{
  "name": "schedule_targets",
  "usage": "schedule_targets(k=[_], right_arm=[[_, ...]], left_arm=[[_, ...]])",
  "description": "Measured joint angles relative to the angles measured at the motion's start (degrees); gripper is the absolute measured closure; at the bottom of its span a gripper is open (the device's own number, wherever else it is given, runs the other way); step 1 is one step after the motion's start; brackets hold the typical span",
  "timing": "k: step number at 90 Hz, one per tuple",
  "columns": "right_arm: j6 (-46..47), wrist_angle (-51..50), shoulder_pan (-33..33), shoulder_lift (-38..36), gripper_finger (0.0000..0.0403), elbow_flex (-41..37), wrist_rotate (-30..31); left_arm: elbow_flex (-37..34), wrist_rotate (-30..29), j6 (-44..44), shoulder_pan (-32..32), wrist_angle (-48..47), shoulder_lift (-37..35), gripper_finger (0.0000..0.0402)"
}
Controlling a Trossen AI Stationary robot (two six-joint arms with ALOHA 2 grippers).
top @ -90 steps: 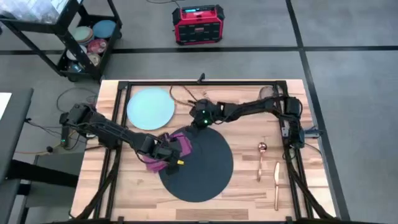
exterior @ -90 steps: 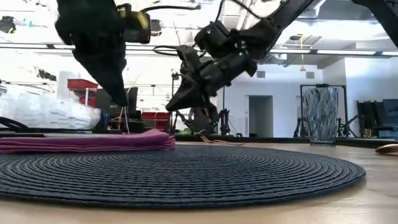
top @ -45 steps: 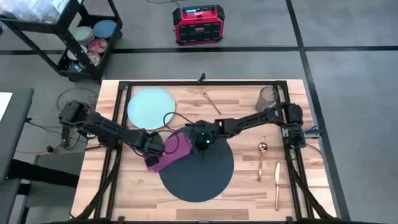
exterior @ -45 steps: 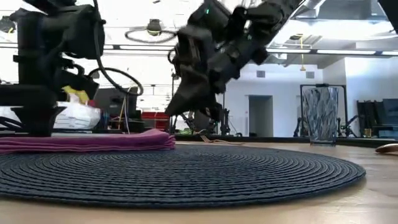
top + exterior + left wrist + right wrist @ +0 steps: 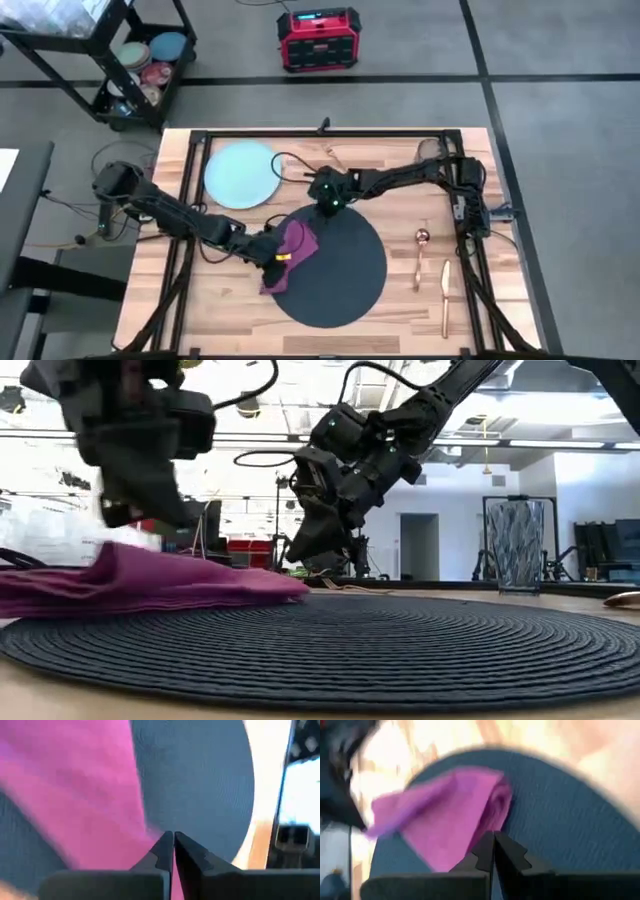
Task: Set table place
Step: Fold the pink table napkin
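The mat (image 5: pixel 333 265) lies on the table (image 5: pixel 400 300), serving as the reference. The napkin (image 5: pixel 293 250) lies crumpled across the mat's left edge, partly on the mat, partly on the wood. The plate (image 5: pixel 242 173) sits on the table beyond the mat's far-left side, apart from it. The spoon (image 5: pixel 420 255) and knife (image 5: pixel 445 295) lie right of the mat; the tumbler (image 5: pixel 517 544) stands at the far right corner.

The left gripper (image 5: pixel 272 258) reaches low from the left, at the napkin's left edge, fingers pressed together; whether cloth is pinched cannot be told. The right gripper (image 5: pixel 327 205) is extended from the right, raised above the mat's far edge, fingers closed, holding nothing.
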Motion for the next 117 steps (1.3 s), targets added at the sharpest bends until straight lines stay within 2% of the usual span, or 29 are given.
schedule_targets(k=[5,16,28,41,57,70,98,117], right_arm=[[-1.00,-1.23,2.25,-0.43,0.0403,0.04,-0.37],[-1.75,-2.79,7.48,-0.47,0.0403,0.03,-0.93],[-1.26,-1.58,11.32,-0.46,0.0403,0.00,2.80],[-0.88,-0.95,11.18,-0.38,0.0403,0.00,3.17],[0.32,0.08,8.52,3.25,0.0403,-0.07,2.43],[1.24,1.99,6.95,6.21,0.0403,0.01,-0.77],[2.14,5.48,2.91,6.80,0.0403,0.36,-0.65],[3.53,1.33,0.96,6.35,0.0403,1.19,0.17]], left_arm=[[1.67,-2.00,0.48,0.05,-5.07,-0.96,0.0401],[3.57,-1.93,1.10,0.07,-17.59,-1.38,0.0401],[4.31,0.02,1.52,-0.31,-20.87,-1.50,0.0401],[3.95,0.16,1.55,-0.66,-25.44,1.30,0.0401],[2.23,1.14,-0.39,-1.02,-28.71,5.24,0.0401],[2.26,1.08,-0.77,-1.45,-24.52,5.71,0.0401],[2.30,0.17,-4.82,-1.79,-8.72,5.76,0.0401],[3.83,-0.56,-3.43,-0.91,1.86,12.40,0.0401]])
